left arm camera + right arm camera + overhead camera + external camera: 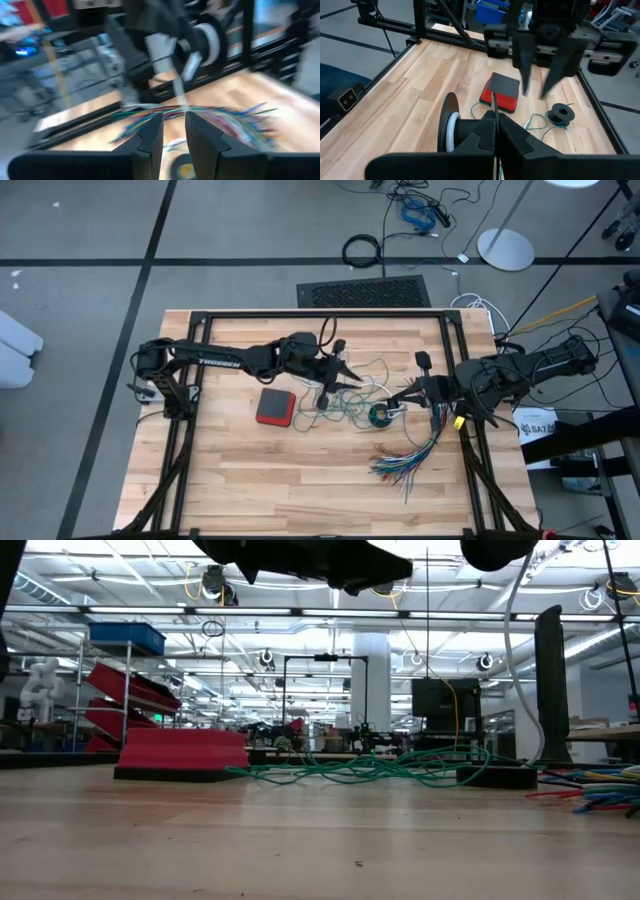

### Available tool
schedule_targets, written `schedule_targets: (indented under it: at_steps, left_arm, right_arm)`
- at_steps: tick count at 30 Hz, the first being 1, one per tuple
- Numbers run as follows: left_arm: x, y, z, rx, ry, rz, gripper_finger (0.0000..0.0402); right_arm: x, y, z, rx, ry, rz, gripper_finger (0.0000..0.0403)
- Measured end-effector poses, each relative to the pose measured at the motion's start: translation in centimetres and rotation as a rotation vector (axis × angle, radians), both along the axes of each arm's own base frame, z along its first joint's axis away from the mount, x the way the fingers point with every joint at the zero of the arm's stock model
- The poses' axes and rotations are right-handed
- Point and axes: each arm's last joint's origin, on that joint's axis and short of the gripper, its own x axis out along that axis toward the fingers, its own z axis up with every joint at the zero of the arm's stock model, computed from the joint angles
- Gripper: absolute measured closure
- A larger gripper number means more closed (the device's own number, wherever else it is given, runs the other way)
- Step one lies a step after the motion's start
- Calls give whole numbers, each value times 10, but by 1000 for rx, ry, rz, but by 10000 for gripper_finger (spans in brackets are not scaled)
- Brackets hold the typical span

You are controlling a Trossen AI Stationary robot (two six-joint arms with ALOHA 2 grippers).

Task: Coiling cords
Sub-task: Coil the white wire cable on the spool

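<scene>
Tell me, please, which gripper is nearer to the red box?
Left. The left gripper hovers just beside the red box, toward the table's middle; the right gripper sits farther off, beyond the teal-green cord.

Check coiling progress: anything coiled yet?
Done: some of the white cord is coiled on its round piece. The teal-green cord lies in a loose tangle on the table beside the red box. In hand: the right gripper is shut on the white cord by its round piece; the left gripper hangs open above the tangle. Left: coiling the teal-green cord and the rest of the white cord.
</scene>
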Motion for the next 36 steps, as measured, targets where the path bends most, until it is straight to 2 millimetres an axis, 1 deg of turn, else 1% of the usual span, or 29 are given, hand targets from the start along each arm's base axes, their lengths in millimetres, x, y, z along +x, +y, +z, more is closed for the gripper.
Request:
schedule_targets:
  at_steps: [3,8,11,15,20,24,28,31,36]
  left_arm:
    - [0,2,0,23,2,63,313]
    - [1,2,0,4,-3,70,314]
    - [1,-2,1,-2,-12,54,314]
    - [2,-7,3,-45,-23,54,314]
    - [3,-19,3,-48,-16,30,314]
    - [4,-32,2,-37,-8,46,314]
    - [4,-36,1,-26,1,80,314]
    - [6,-36,-5,-40,18,110,314]
    - [15,-35,-24,-71,71,120,314]
  right_arm:
    - [0,0,0,0,0,0,403]
    - [1,0,0,-1,2,-1,403]
    - [3,1,-2,-18,10,-4,403]
    - [13,1,-6,-80,24,1,403]
    - [28,-1,-16,-187,79,-35,403]
    - [36,-4,-21,-225,108,-51,403]
    - [41,-7,-23,-245,115,-64,403]
    - [44,-8,-23,-252,113,-69,403]
    - [44,-9,-24,-256,113,-68,403]
